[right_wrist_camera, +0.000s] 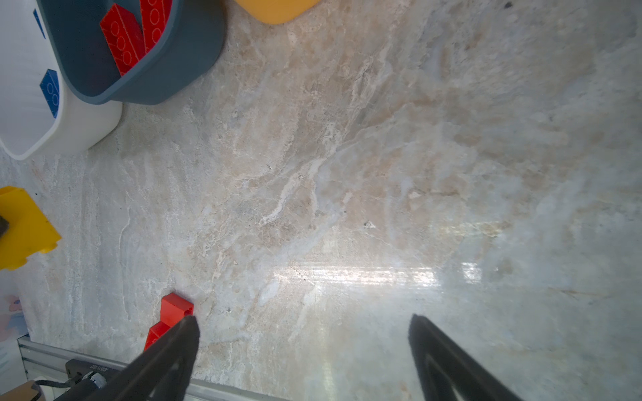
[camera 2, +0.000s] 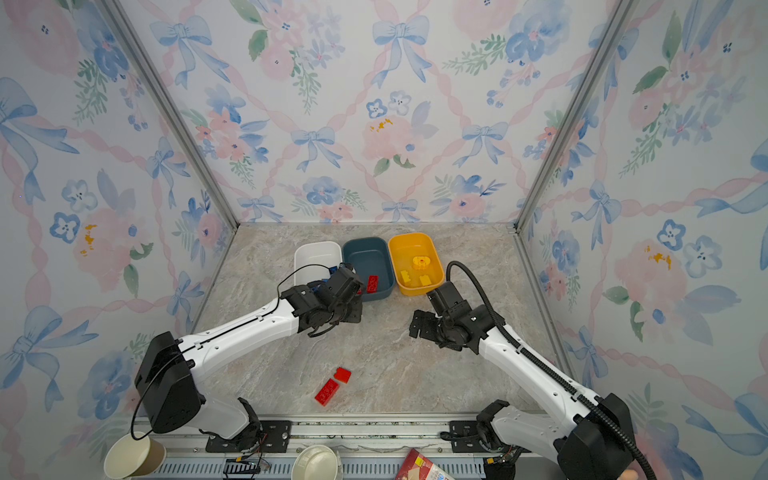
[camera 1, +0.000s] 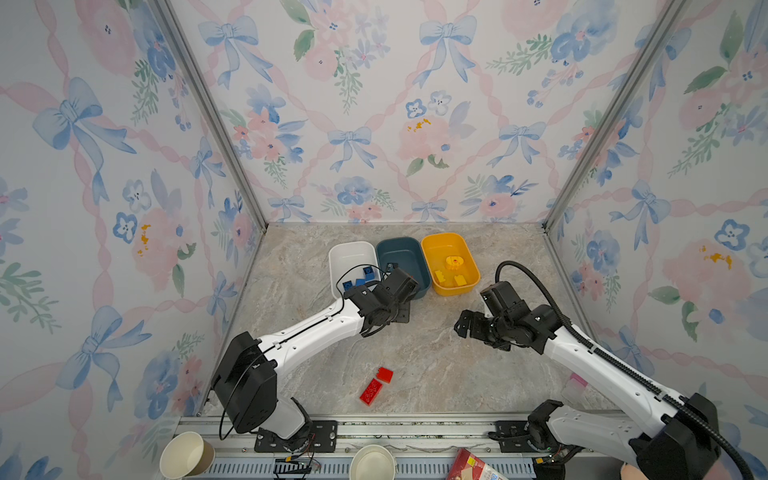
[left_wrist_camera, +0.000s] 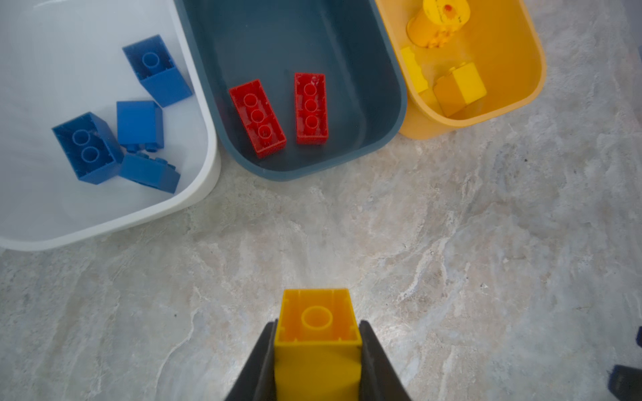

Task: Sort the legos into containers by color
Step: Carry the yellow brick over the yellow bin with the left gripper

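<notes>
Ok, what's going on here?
Bricks are being sorted into tubs by color. The left hand is shut on a yellow brick above the table, short of the yellow tub, which holds other yellow pieces. Blue bricks sit in the white tub, two red bricks in the teal tub. The right hand hangs open and empty. Two loose red bricks lie on the table.

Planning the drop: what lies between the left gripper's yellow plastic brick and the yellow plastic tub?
Only bare marbled tabletop, from yellow plastic brick to yellow plastic tub; left wrist view shows it.

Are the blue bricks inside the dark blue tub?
No, the blue bricks lie in the white tub; the dark blue tub holds two red bricks.
</notes>
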You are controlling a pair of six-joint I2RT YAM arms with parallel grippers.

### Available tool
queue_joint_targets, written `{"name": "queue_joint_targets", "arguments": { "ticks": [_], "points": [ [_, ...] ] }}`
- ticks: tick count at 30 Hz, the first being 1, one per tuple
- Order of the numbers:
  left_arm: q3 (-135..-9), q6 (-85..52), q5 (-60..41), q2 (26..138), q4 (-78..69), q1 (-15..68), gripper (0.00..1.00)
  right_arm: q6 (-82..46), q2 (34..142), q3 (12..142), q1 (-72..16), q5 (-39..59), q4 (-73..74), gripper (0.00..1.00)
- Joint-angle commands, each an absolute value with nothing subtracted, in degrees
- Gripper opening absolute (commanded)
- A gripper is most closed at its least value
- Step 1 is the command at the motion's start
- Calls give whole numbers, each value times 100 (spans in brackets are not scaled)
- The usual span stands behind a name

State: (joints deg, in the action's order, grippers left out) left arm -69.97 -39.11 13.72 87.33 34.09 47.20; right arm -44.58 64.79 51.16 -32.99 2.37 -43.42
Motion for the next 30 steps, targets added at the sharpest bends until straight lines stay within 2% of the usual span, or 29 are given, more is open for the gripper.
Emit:
{"name": "queue_joint_targets", "arguments": {
  "ticks": [1,30],
  "points": [
    [-7393,-3634,1424,9009,3207,4660,24,-4483,6364,5029,-3230,175,-4487,97],
    [-10489,-2957,943,12003,2342,4549,22,-4373,6141,5025,-2923,240,-4693,97]
  ]
}}
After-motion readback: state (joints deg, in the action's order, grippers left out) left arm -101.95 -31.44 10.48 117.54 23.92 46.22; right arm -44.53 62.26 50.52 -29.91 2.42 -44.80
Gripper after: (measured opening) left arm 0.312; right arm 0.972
